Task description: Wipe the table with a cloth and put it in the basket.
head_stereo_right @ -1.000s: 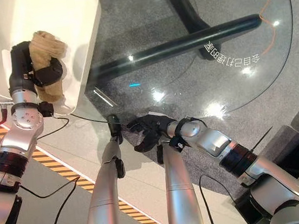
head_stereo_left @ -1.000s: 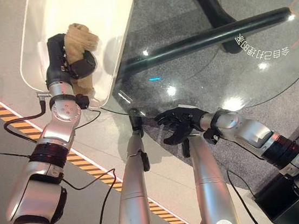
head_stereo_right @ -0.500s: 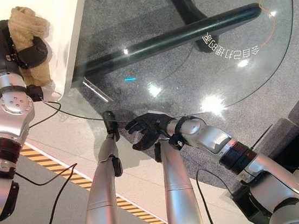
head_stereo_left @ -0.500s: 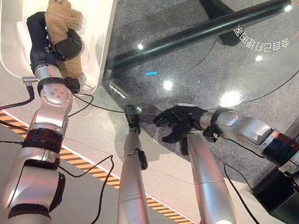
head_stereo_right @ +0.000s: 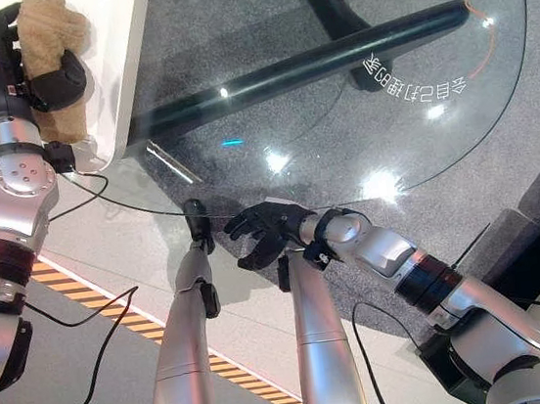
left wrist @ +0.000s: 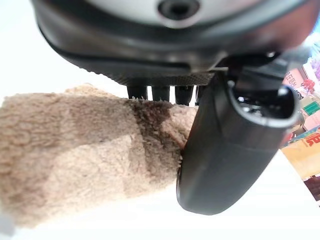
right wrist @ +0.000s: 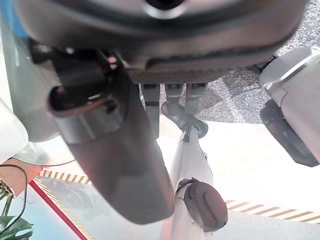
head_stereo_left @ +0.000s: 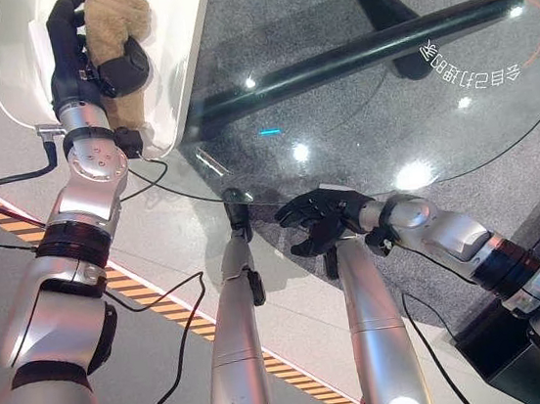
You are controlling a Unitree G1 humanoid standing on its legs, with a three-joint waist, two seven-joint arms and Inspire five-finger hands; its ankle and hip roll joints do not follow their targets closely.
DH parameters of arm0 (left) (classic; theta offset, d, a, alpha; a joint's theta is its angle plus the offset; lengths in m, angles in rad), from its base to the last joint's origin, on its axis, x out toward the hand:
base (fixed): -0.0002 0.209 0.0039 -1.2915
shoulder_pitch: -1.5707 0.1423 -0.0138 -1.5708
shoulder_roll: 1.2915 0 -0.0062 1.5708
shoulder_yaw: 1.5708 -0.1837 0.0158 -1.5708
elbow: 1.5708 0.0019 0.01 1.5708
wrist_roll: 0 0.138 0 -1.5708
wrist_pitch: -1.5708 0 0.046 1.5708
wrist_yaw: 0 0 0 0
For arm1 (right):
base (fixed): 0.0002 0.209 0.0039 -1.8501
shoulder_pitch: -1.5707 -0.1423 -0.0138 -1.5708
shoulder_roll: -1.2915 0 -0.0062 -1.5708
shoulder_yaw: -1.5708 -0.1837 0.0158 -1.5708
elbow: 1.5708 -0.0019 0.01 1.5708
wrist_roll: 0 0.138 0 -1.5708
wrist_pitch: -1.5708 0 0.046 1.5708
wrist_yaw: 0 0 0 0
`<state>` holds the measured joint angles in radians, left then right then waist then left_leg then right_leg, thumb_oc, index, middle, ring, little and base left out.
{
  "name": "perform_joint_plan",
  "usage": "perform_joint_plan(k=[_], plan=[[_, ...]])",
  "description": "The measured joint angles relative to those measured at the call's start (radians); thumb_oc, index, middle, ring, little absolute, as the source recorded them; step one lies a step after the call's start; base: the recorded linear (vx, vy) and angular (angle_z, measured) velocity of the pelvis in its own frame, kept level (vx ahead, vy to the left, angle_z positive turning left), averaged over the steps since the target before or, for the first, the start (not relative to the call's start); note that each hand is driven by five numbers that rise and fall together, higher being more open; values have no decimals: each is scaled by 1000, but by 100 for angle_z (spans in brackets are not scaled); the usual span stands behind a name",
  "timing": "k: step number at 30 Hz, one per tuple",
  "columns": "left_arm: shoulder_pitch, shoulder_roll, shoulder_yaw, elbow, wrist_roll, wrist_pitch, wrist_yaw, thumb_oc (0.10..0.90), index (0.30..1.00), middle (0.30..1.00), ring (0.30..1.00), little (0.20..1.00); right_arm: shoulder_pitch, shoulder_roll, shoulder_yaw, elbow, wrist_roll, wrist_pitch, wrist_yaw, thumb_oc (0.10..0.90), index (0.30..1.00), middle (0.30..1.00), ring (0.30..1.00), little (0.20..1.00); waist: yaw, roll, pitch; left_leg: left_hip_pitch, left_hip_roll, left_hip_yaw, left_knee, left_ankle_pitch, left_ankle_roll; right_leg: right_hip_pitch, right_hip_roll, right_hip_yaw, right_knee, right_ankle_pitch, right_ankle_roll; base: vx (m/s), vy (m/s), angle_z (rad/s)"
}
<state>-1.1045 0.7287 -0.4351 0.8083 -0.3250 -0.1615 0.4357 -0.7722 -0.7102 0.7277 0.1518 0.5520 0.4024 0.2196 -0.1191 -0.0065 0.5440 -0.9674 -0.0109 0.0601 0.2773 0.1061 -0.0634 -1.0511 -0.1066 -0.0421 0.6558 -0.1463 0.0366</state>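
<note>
A tan fuzzy cloth [head_stereo_left: 110, 7] is bunched in my left hand [head_stereo_left: 65, 45], which is opening around it inside the white basket [head_stereo_left: 169, 37] at the far left. In the left wrist view the cloth [left wrist: 75, 155] lies between the thumb [left wrist: 225, 150] and the fingers, with the basket's white wall behind it. Part of the cloth hangs down below the thumb. My right hand [head_stereo_left: 319, 218] hovers at the near edge of the round glass table [head_stereo_left: 388, 118], fingers spread and relaxed, holding nothing.
The table's dark base beam [head_stereo_left: 360, 53] shows through the glass, lying on grey carpet. The basket stands against the table's left edge. A yellow-and-black striped line [head_stereo_left: 153, 295] runs across the floor at the near left.
The camera has shifted, so the whole scene has slid up and left. My left hand has carried the cloth slightly farther into the basket. The right hand has held its place.
</note>
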Motion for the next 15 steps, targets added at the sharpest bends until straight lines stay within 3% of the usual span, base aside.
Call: perform_joint_plan(k=[15], plan=[[0,1,0,5,-14,-2,-13,800,900,900,900,900,1,8,2,0,-3,0,-9,800,900,900,900,900,-2,-1,0,2,-1,-1,4,2,2,2,-1,0,5,2,0,0,0,0]])
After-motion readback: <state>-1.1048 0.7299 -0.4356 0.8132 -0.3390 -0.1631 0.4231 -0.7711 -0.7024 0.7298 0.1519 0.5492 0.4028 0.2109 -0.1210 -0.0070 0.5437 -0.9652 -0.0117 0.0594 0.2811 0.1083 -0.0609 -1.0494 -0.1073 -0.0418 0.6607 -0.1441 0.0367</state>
